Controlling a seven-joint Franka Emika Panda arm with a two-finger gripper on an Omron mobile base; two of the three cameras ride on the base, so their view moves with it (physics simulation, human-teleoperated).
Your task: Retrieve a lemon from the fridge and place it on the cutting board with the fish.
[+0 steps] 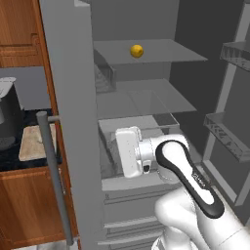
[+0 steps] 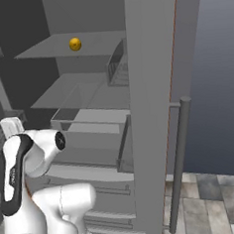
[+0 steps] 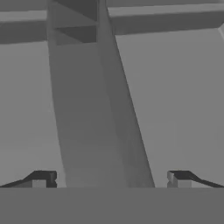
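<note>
The fridge [image 1: 68, 97] stands open, its grey door [image 2: 149, 86] edge-on beside the shelves. A small yellow-orange lemon [image 1: 137, 51] lies alone on the upper glass shelf [image 2: 75, 43]. My white hand [image 1: 128, 151] hangs well below it, in front of the lower drawer. In the hand view my gripper [image 3: 109, 179] is open, the dark fingertips [image 3: 41, 178] wide apart with nothing between them, facing grey fridge panels. The tan cutting board [image 1: 35, 141] lies on the dark counter left of the door. I cannot make out the fish on it.
A long bar handle [image 1: 51, 171] runs down the near door and another down the other door, seen from the right [image 2: 179, 159]. The other door's shelves [image 1: 229, 134] jut out at right. A grey drawer [image 1: 136, 124] sits mid-fridge. A dark appliance [image 1: 10, 117] stands beside the board, above wooden cabinets [image 1: 24, 205].
</note>
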